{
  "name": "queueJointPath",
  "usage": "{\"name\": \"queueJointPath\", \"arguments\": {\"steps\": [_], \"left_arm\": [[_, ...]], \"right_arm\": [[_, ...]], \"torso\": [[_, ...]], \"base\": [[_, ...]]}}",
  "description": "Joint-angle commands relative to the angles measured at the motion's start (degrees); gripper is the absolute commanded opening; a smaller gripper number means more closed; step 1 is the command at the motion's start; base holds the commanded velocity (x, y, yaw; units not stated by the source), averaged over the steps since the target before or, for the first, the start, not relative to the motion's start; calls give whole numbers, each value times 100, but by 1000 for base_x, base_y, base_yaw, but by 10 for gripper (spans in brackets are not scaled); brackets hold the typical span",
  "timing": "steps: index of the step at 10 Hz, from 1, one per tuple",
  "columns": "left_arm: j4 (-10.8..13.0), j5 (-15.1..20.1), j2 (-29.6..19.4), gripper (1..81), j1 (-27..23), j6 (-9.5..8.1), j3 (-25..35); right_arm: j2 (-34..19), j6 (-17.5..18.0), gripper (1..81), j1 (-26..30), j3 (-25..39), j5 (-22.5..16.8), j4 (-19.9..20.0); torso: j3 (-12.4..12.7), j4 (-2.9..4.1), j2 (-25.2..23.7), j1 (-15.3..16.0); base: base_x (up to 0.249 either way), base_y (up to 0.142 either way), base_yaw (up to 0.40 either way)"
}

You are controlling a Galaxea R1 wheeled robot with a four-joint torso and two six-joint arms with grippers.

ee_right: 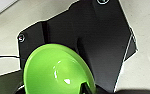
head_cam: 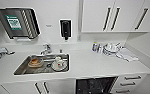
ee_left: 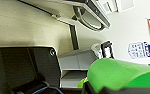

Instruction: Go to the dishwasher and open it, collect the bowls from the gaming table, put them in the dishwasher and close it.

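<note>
The green bowl [ee_right: 57, 71] sits pinched at its rim in the right arm's fingers [ee_right: 84, 87], the open dishwasher [head_cam: 94, 85] lying ahead under the white surface [head_cam: 91, 62]; the left fingers' state I cannot tell.

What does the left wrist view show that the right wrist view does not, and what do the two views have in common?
Left wrist view: the green bowl seen from the side, showing its outer wall. Behind it is a white wall with a blue-and-white sheet on it.
Right wrist view: the bowl's glossy hollow seen from above, over a pale surface.
Shared: the green bowl, large and close, and the robot's dark plate.
</note>
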Motion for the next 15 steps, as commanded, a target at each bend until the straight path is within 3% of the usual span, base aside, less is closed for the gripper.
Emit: {"name": "queueJointPath", "arguments": {"steps": [1,2,3,6,10,11,12,13,14,15], "left_arm": [[-10,1777,-1592,10,-1702,-369,2009],[34,2050,-1610,10,-2010,-511,2097],[17,2470,-1635,10,-2291,-546,2324],[-10,3902,-1574,10,-3028,-546,3106],[-36,6308,-1058,10,-3959,-503,4213],[-209,7133,-743,10,-4223,-424,4451],[-455,7768,-400,10,-4504,-216,4558],[-823,8346,2,10,-4776,100,4593],[-1047,8913,435,10,-5005,305,4576],[-1099,9254,811,10,-5225,315,4533]], "right_arm": [[-49,-14,10,193,43,-246,-63],[-49,-14,10,193,43,-246,-72],[-49,-14,10,193,43,-246,-72],[-49,-14,10,201,52,-246,-55],[-40,-14,10,193,61,-237,-54],[-48,-14,10,193,61,-229,-45],[-49,-14,10,184,61,-229,-45],[-57,-14,10,175,61,-203,-45],[-57,-14,10,175,61,-194,-45],[-57,-14,10,166,61,-185,-45]], "torso": [[0,0,0,0],[0,0,0,0],[-219,0,0,0],[-518,0,0,0],[-1041,0,7,5],[-1166,0,9,6],[-1291,0,11,9],[-1302,0,11,9],[-1189,0,13,9],[-1226,0,15,13]], "base": [[0,0,0],[0,0,0],[0,0,0],[0,0,0],[0,0,0],[0,0,0],[0,0,0],[0,0,0],[0,0,0],[0,0,0]]}}
